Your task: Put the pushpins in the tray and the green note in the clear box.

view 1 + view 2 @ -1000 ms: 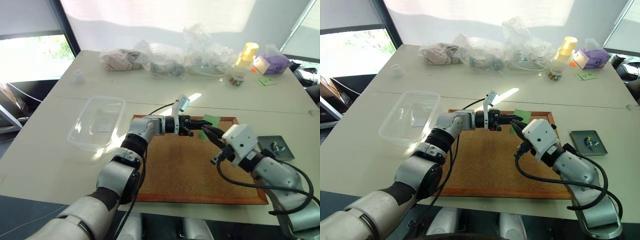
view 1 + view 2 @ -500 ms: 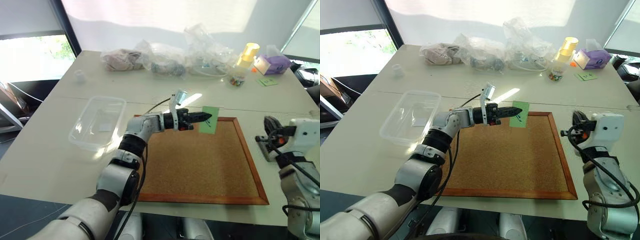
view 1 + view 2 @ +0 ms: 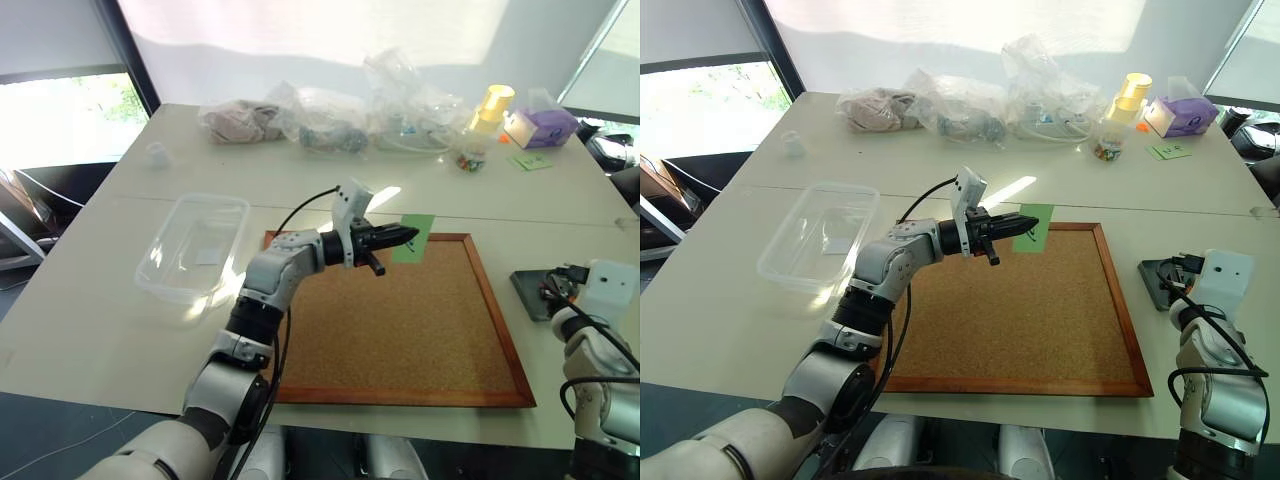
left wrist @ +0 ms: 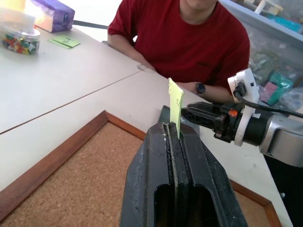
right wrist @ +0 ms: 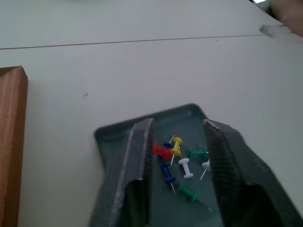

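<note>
Right wrist view: right gripper (image 5: 175,156) now parted over tray (image 5: 111,135), pin dropped among pins (image 5: 177,158). Left gripper (image 3: 400,237) clamps note (image 3: 414,239), lifted off board (image 3: 400,330); box (image 3: 195,245) next.

Wood-framed cork board (image 3: 400,325), plastic bags (image 3: 330,118) at table's far edge, yellow-capped jar (image 3: 484,124), purple box (image 3: 541,127)

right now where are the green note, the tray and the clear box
green note (image 3: 1035,222), right eye view, middle of the sheet past the fingertips
tray (image 5: 124,132), right wrist view, bare floor near its far corner
clear box (image 3: 196,250), left eye view, its floor
</note>
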